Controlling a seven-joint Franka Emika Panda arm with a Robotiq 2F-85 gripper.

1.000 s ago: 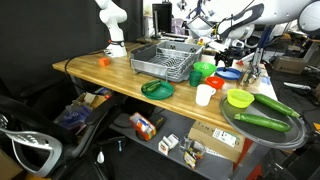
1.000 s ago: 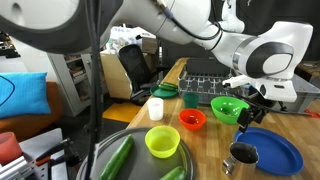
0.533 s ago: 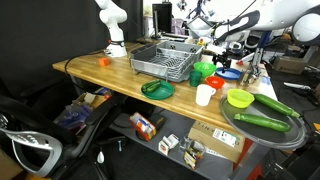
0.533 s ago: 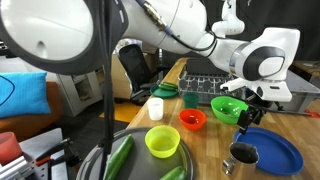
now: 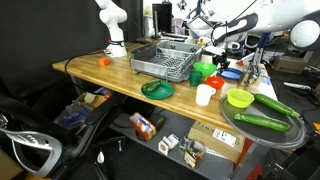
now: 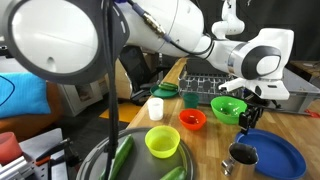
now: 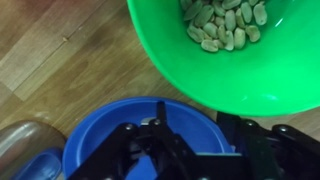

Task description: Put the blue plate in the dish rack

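Observation:
The blue plate [image 6: 275, 153] lies flat on the wooden table beside the green bowl [image 6: 229, 108]; it also shows in an exterior view [image 5: 230, 75] and in the wrist view [image 7: 105, 125]. My gripper [image 6: 246, 121] hangs low over the plate's edge nearest the green bowl. In the wrist view the gripper [image 7: 205, 140] is open, and its fingers stand on either side of the plate's rim. The green bowl [image 7: 235, 55] holds seeds. The grey wire dish rack [image 5: 165, 61] stands further along the table and is also seen in an exterior view [image 6: 205, 88].
A red bowl [image 6: 192, 119], a yellow-green bowl [image 6: 163, 141], a white cup [image 6: 156, 108] and a dark green plate [image 5: 157, 89] stand on the table. A round grey tray [image 5: 262, 131] holds cucumbers. A silver metal cup [image 6: 243, 155] stands right beside the blue plate.
The arm's upper links have shifted a little. The gripper stays at about the same place over the blue plate's rim. The blue plate has shifted slightly; nothing else on the table has moved.

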